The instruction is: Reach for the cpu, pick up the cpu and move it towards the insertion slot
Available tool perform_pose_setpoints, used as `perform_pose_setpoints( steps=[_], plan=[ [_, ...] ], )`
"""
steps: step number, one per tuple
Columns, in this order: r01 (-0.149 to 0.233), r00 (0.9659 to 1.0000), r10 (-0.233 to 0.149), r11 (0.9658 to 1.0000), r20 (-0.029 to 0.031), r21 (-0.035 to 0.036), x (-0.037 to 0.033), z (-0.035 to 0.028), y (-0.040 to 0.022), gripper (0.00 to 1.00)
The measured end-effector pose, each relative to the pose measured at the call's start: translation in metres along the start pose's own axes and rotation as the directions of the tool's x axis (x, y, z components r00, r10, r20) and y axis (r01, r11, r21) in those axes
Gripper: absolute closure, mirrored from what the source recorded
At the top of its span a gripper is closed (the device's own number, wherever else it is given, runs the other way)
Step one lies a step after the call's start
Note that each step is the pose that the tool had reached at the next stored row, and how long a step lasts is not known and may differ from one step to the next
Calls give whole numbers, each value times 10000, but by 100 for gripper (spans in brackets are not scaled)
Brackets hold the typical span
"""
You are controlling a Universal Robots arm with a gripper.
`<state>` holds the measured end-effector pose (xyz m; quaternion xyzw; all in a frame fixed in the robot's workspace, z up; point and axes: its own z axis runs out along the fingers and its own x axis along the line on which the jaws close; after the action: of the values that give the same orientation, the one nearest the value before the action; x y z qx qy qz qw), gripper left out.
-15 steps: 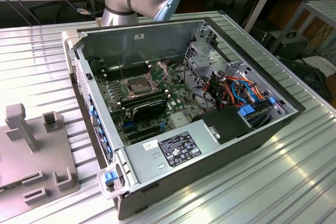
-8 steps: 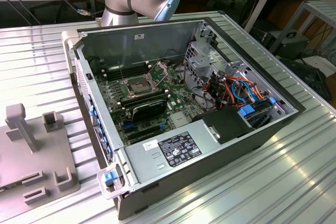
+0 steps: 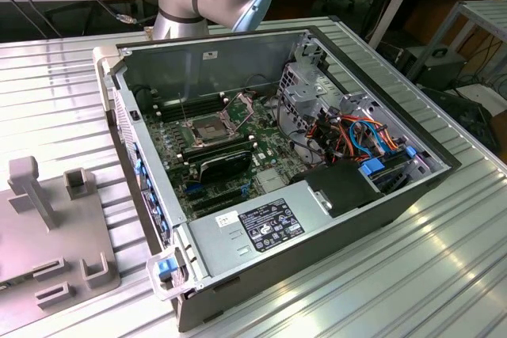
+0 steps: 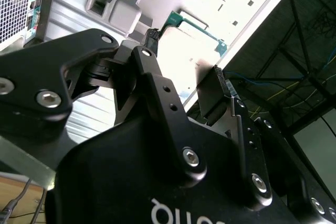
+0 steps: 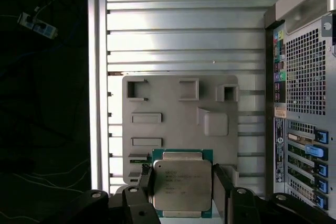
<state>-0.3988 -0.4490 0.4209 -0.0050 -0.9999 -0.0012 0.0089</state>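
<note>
The ribbed metal tabletop (image 3: 412, 275) is carrying an open computer case (image 3: 277, 156) of grey sheet steel, and beside it a pale plastic holder tray (image 5: 178, 124) with blocky moulded pockets. Inside the case, the insertion slot (image 3: 207, 129) is sitting with its silver hinged plate raised over a dark square centre, nothing seated in it yet. In the first wrist view the black claw (image 5: 181, 182) is pinching the cpu (image 5: 182, 183), a thin square with a matte silvery lid on a green edge, above the tray; the pickup looks done, while the carry toward the slot seems barely begun.
</note>
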Motion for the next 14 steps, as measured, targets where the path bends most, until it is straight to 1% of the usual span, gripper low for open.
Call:
perform_pose_setpoints(
  steps=[9, 14],
  plan=[
    [-2, 10000, 2, 10000, 0, 0, -72, -1, 1, 45],
    [-1, 10000, 1, 10000, -2, 1, -142, -3, 1, 45]
  ],
)
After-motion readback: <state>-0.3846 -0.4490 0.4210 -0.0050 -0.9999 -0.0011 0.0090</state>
